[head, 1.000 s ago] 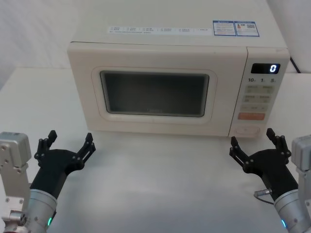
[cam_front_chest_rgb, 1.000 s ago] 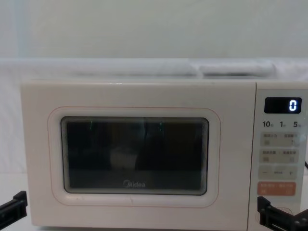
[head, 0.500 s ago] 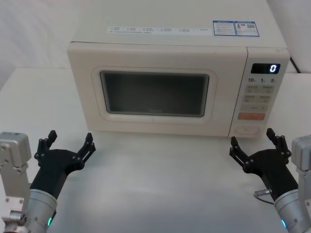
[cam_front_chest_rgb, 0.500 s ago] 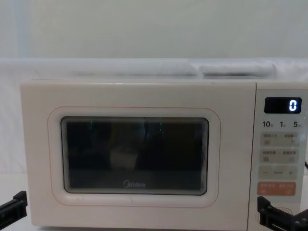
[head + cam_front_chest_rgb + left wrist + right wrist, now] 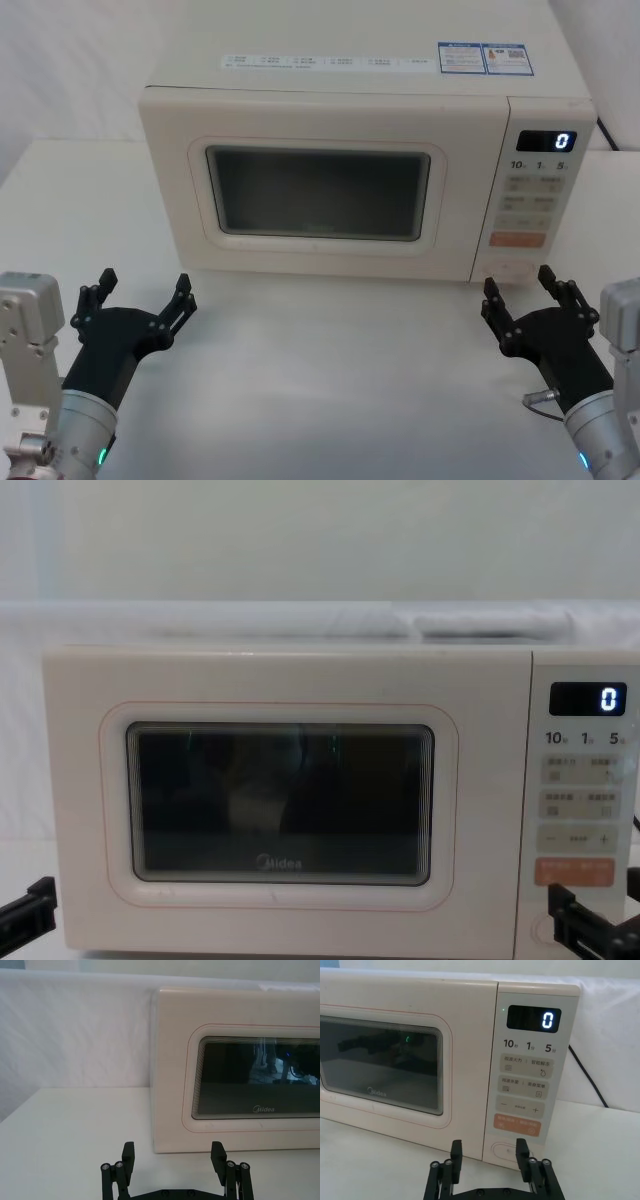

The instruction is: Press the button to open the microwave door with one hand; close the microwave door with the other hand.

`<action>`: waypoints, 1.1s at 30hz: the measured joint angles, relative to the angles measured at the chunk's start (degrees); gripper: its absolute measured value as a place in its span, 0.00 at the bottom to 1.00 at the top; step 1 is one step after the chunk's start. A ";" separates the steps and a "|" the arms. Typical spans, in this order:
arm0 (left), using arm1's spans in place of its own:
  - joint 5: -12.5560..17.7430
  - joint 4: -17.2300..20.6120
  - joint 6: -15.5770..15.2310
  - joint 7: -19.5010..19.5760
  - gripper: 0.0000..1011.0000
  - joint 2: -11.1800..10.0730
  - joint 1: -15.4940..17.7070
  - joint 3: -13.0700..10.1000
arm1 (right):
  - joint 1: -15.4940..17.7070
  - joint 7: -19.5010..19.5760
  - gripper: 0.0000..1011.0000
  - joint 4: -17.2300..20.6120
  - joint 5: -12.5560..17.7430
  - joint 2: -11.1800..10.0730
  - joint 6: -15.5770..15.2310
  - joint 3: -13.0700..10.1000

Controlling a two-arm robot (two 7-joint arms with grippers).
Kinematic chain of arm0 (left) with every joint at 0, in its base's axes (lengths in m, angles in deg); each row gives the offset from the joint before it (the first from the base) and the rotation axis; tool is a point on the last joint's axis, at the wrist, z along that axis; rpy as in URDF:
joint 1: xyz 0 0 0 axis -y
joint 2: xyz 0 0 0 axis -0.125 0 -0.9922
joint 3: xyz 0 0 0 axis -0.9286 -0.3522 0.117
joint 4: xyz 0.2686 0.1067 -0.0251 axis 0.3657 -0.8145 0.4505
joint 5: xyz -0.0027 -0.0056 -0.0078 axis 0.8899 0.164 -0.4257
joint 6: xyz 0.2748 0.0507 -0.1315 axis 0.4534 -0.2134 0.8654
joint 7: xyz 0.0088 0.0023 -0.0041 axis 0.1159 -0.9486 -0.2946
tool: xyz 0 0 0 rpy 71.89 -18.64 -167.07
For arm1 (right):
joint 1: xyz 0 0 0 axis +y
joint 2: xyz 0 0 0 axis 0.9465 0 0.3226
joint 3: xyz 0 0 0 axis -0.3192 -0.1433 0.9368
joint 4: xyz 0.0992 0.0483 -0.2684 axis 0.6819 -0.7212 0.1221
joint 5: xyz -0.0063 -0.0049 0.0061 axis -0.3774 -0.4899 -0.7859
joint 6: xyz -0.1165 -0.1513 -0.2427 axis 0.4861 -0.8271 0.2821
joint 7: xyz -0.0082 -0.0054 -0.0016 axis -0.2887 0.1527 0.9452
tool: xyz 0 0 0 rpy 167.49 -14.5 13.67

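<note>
We are at the first step, the approach to the button (image 5: 511, 1149); the microwave door (image 5: 318, 195) is shut flush against the oven body, so nothing has been pressed yet. The button sits at the foot of the control panel (image 5: 535, 205), below the orange key (image 5: 518, 1126), on the right side of the microwave, which stands on the white worktop (image 5: 330, 370). Our right end effector (image 5: 522, 292) hovers low over the worktop just in front of that corner, its fingers spread apart and empty; in the right wrist view the button lies between the two fingertips, close ahead but not yet touched. Our left end effector (image 5: 140, 291) waits near the front left of the microwave, also spread wide and holding nothing, well apart from the door. We judge that the next move calls for one right fingertip, not the gap between the two, to be lined up with the button and pushed straight forward until the latch lets go; the left arm should keep out of the door's swing, ready to push it shut afterwards.
</note>
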 joint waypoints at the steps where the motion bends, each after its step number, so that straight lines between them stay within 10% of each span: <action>1: 0.00 0.00 0.00 0.00 0.99 0.00 0.00 0.00 | 0.00 0.00 0.68 0.00 0.00 0.00 0.00 0.00; 23: 0.00 0.00 0.00 0.00 0.99 0.00 0.00 0.00 | 0.00 0.00 0.00 0.00 0.00 0.00 0.00 0.00; 33: 0.00 0.00 0.00 -0.01 0.99 0.00 0.00 0.00 | 0.00 0.00 0.00 0.00 0.00 0.00 0.00 0.00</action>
